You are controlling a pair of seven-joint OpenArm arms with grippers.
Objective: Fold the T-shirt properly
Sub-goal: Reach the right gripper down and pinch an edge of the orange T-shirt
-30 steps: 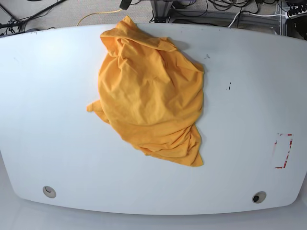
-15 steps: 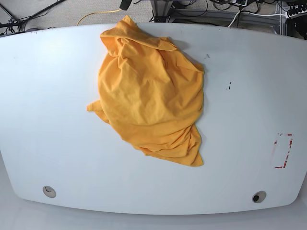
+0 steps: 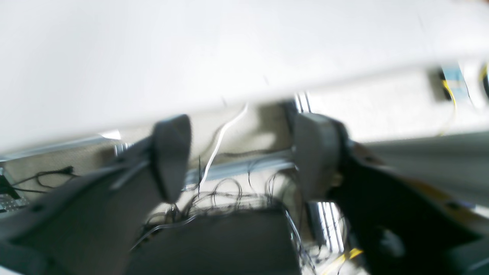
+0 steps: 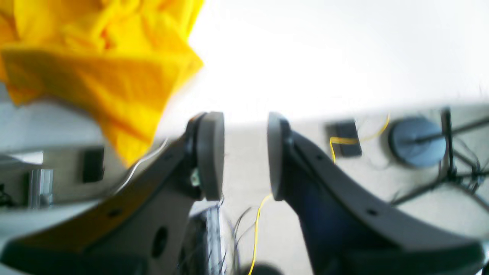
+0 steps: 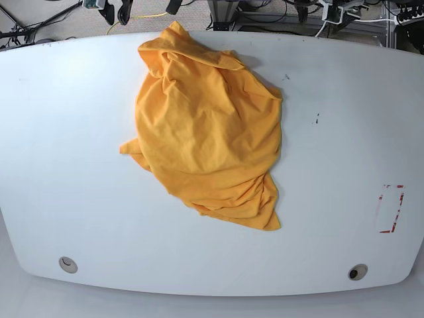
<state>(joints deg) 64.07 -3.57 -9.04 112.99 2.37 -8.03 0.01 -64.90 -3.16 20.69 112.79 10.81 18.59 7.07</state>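
Start at the near edge of the desk (image 5: 212, 265): you will see two round grommet holes (image 5: 67, 265) in the white surface, one toward each near corner, and a red-edged rectangular marking (image 5: 389, 208) on the side of the left arm.

Move to the middle. The T-shirt (image 5: 209, 132) lies there as a crumpled orange-yellow heap, unfolded, running from the centre of the desk up to its far edge. One pointed fold sticks out toward the right arm's side, and a bunched lobe trails toward the near edge. No lettering is visible on the cloth.

Now check the far edge. The right hand (image 4: 245, 154) sits just beyond it, and your right wrist view shows its two pads parallel with a narrow, empty gap between them. The cloth appears at the upper left of that view, apart from the pads. In the base view this hand (image 5: 116, 12) shows only as dark fingertips at the top.

The left hand (image 3: 244, 156) stands spread wide with nothing between its pads. That view is blurred, but it appears to sit past the far edge, over floor cables (image 3: 214, 191).
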